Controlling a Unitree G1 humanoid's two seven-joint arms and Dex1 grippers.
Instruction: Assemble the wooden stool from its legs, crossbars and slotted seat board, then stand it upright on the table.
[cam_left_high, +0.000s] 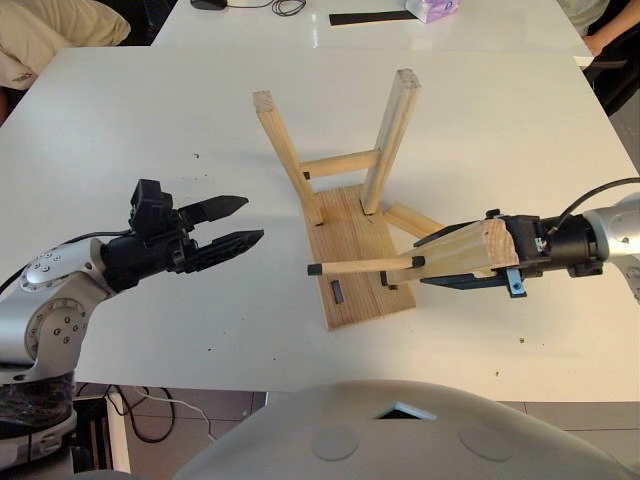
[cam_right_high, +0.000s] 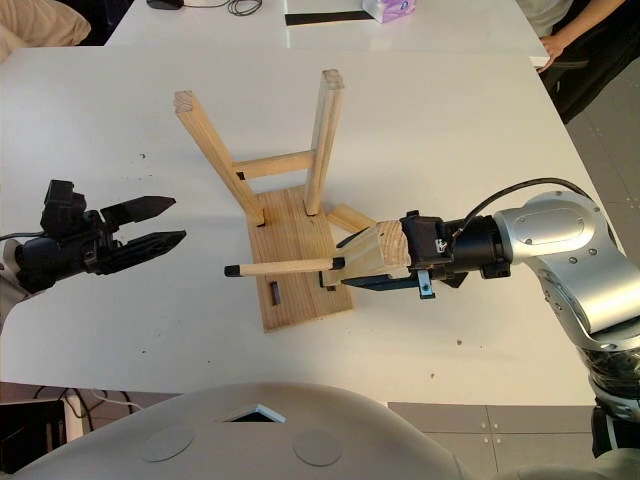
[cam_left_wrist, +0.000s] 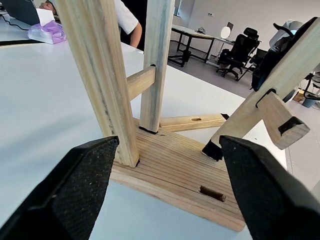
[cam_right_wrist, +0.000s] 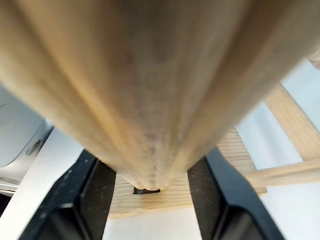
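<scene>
Two legs (cam_left_high: 288, 150) seated; my right end effector (cam_left_high: 450, 273) pinching the third leg (cam_left_high: 470, 250), I must next press it upright into the seat (cam_left_high: 352, 300), left end effector (cam_left_high: 235, 222) spread.

We see the seat board (cam_left_high: 352, 285) in pale honey wood, streaked lengthwise with fine darker grain and marked by small dark slots. The upright legs (cam_left_high: 391, 140) and the tilted leg (cam_left_high: 470, 252) share that light tan, and the thin crossbar (cam_left_high: 362, 266) carries black tips. The bench (cam_left_high: 120, 150) is plain white. The left claw (cam_left_high: 250, 221) is matte black with grainy pads (cam_left_wrist: 75, 200). The right claw (cam_left_high: 455, 272) is black with a blue tab (cam_left_high: 516, 286). The tissue box (cam_left_high: 433, 9) is lilac.
</scene>
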